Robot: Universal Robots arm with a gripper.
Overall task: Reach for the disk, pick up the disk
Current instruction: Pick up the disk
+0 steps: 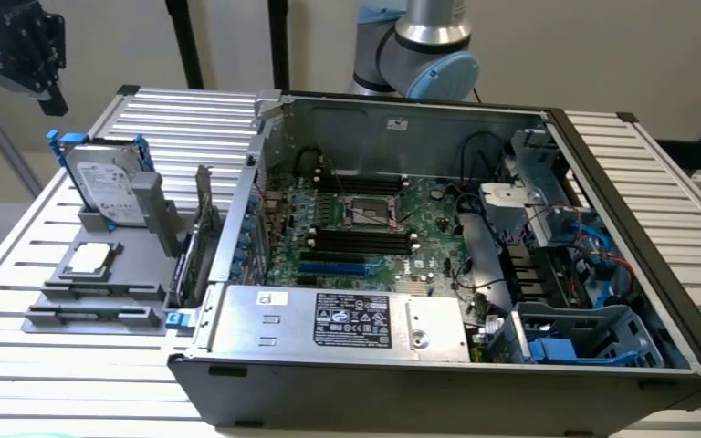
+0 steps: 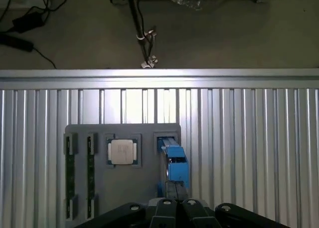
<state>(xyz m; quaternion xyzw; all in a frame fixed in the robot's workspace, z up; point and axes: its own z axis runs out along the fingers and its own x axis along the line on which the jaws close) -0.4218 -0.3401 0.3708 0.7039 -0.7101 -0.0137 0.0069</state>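
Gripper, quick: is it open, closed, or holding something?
Gripper: cannot tell if open or closed; it is not holding the disk, which stands in the grey holder.

The disk — dull silver metal, framed in blue plastic.

Bench carries the holder at the exterior view's left and the open computer case just beside it, at that view's right. Disk stands upright in the holder's far slot; chip lies flat in the recess before it. Inside the case, the power-supply box sits at the near left corner, with the motherboard behind it.
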